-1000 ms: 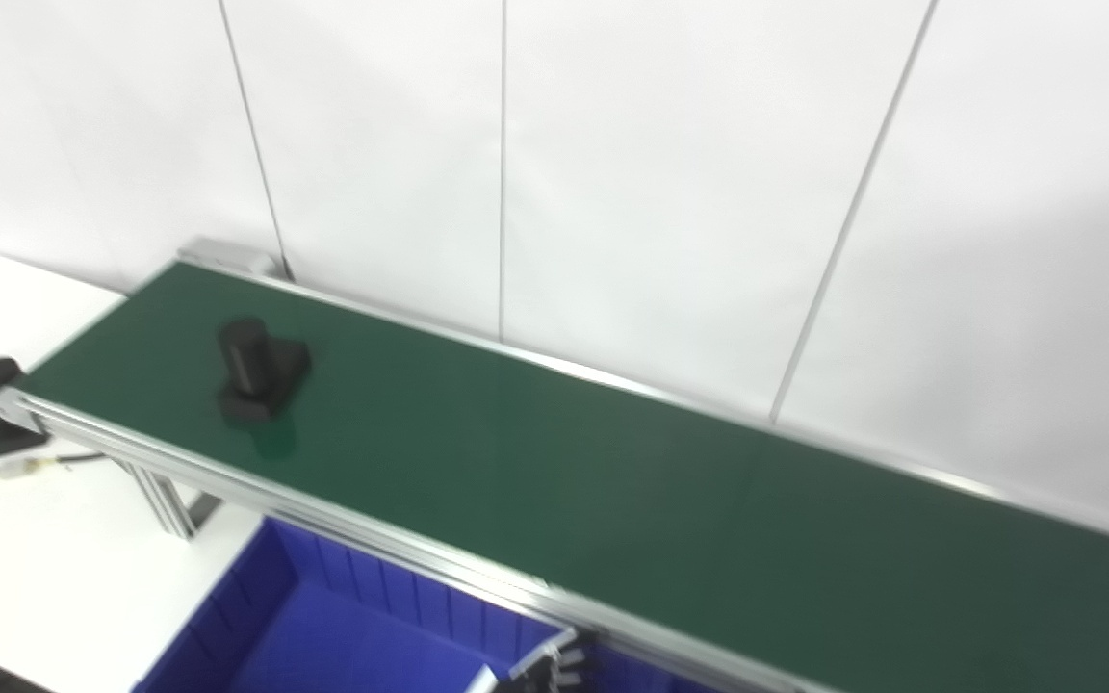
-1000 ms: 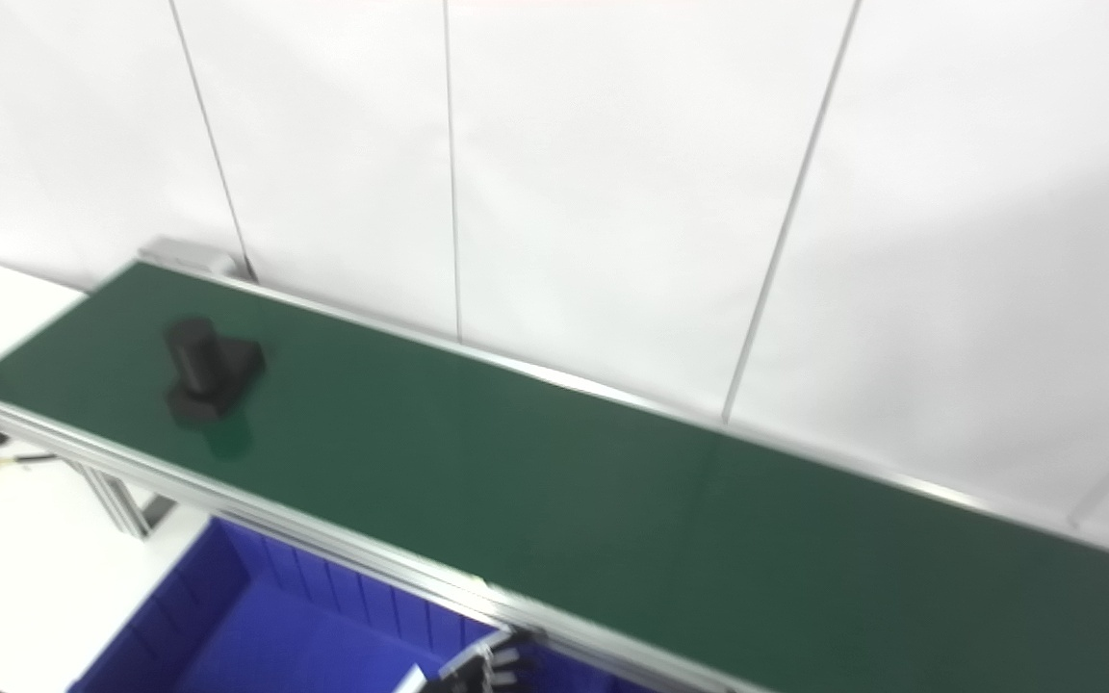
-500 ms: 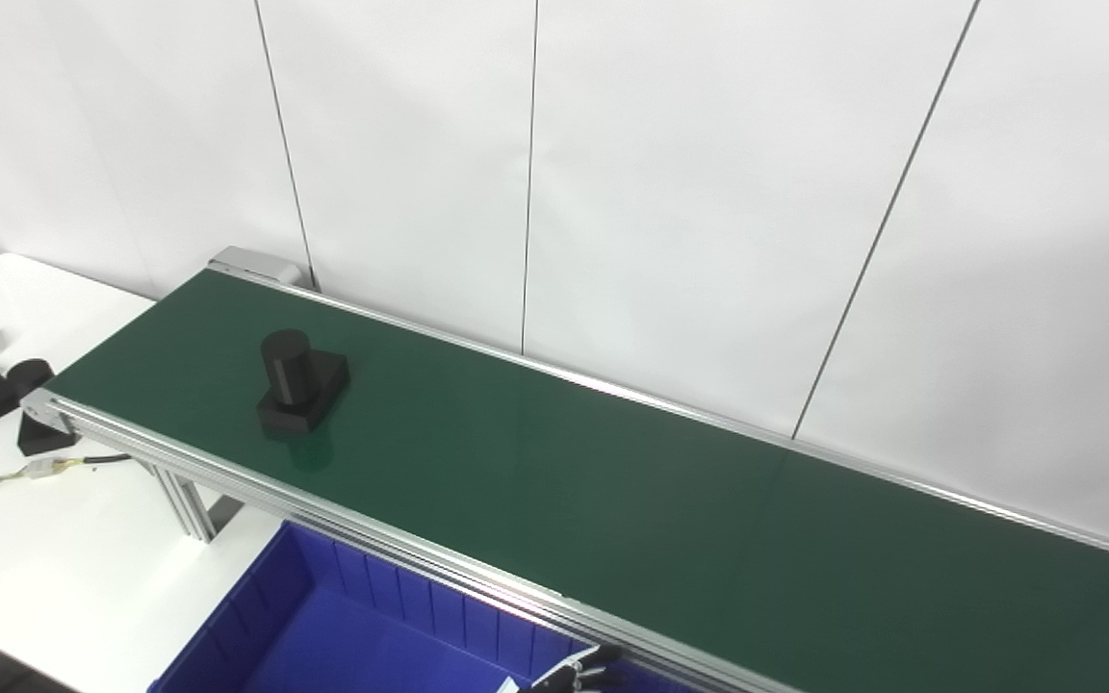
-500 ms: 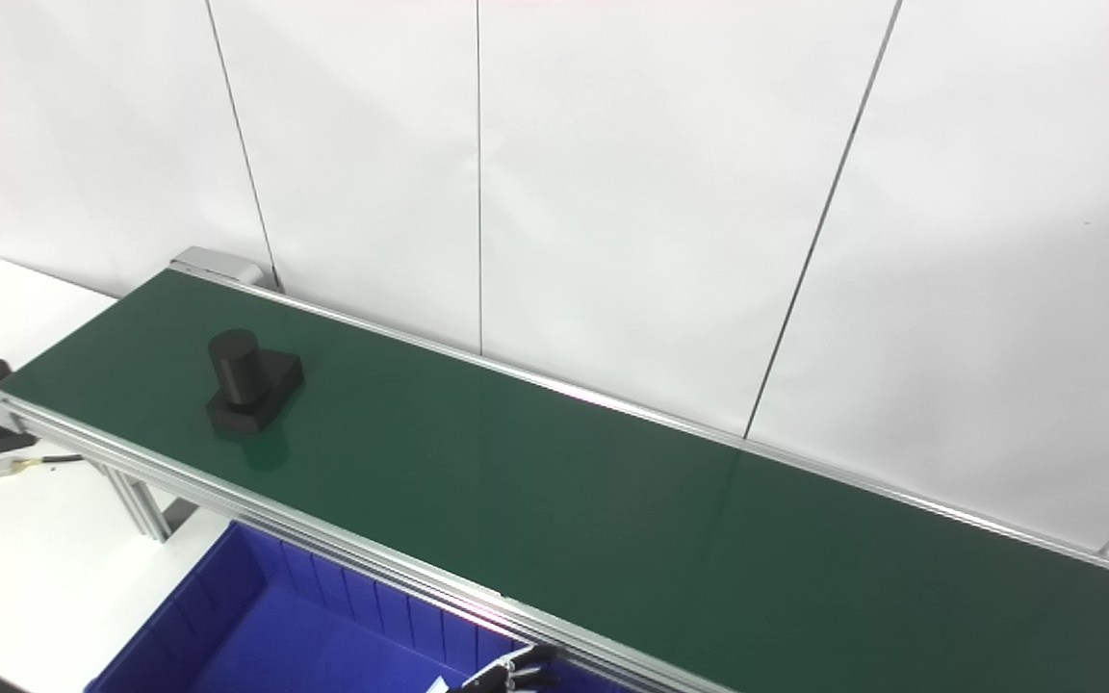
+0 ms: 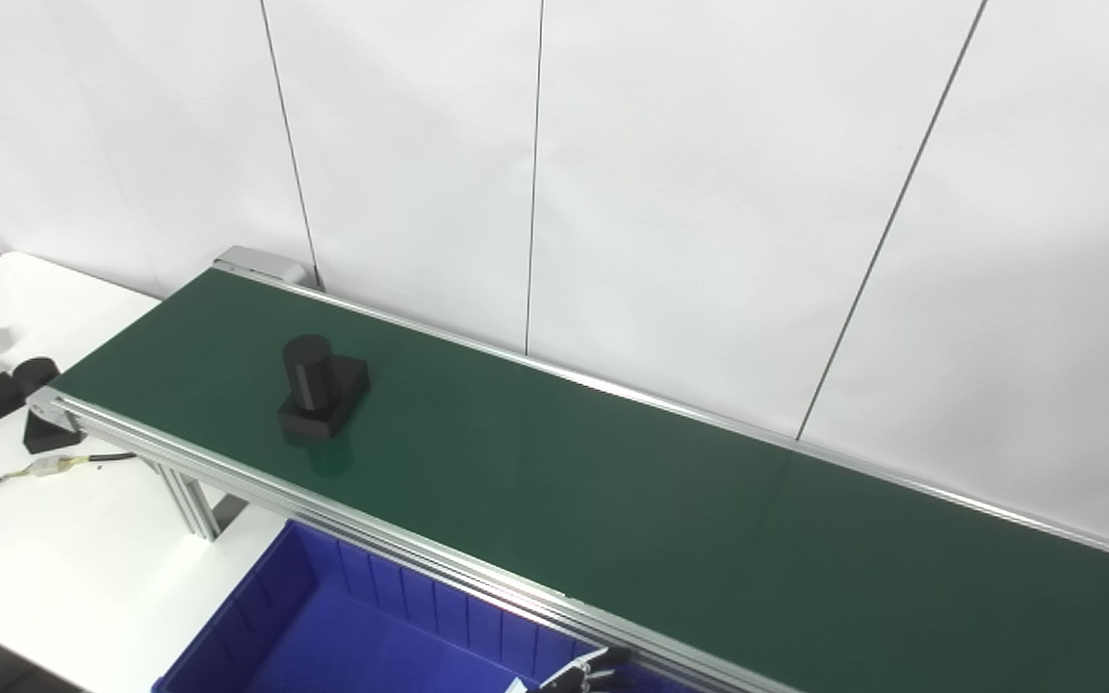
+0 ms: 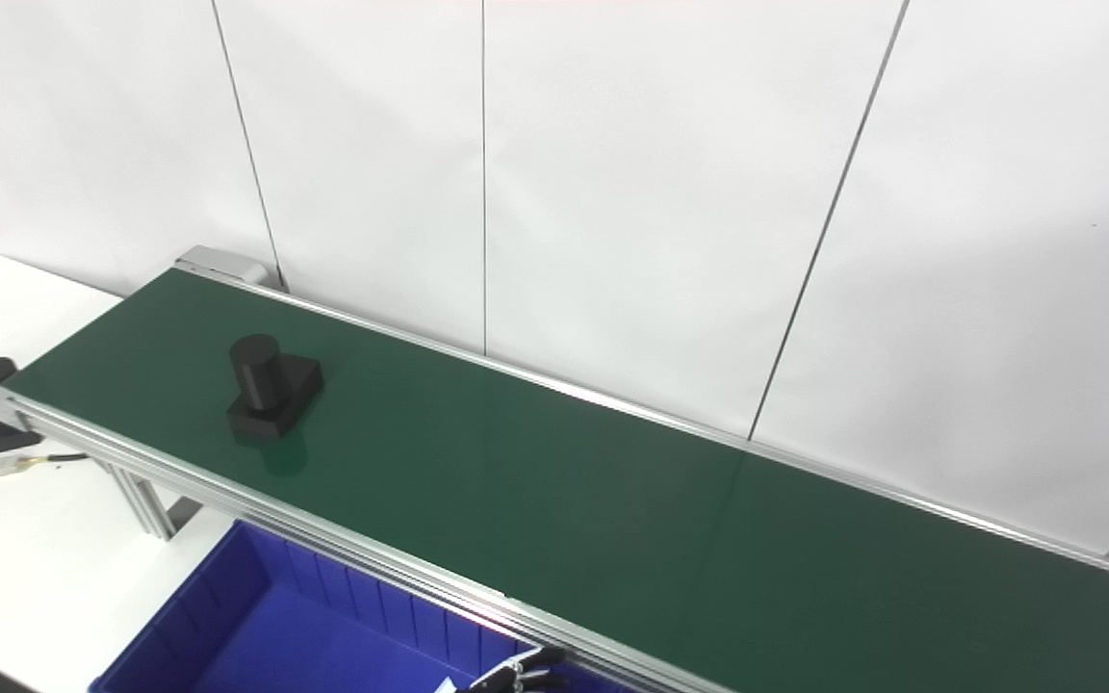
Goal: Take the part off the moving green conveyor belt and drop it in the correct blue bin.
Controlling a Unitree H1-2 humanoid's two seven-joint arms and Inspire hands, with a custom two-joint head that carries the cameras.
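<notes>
The part [image 5: 322,389] has ridden further along the conveyor belt [image 5: 612,481] from its left end. I see only fingertips [image 5: 581,676] at the near rail; I cannot tell whose, or their spread. I judge pickup pending.

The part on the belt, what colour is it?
Black part, clearest in the left eye view.

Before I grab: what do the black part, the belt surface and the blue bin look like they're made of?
Black part: matte black, probably plastic; no glints, crisp edges on its cylinder and block.
Green conveyor belt: smooth rubbery or PVC sheet with a slight sheen; it faintly mirrors the part. Its side rails look like brushed aluminium.
Blue bin: glossy moulded plastic, judging by its ribbed wall.
</notes>
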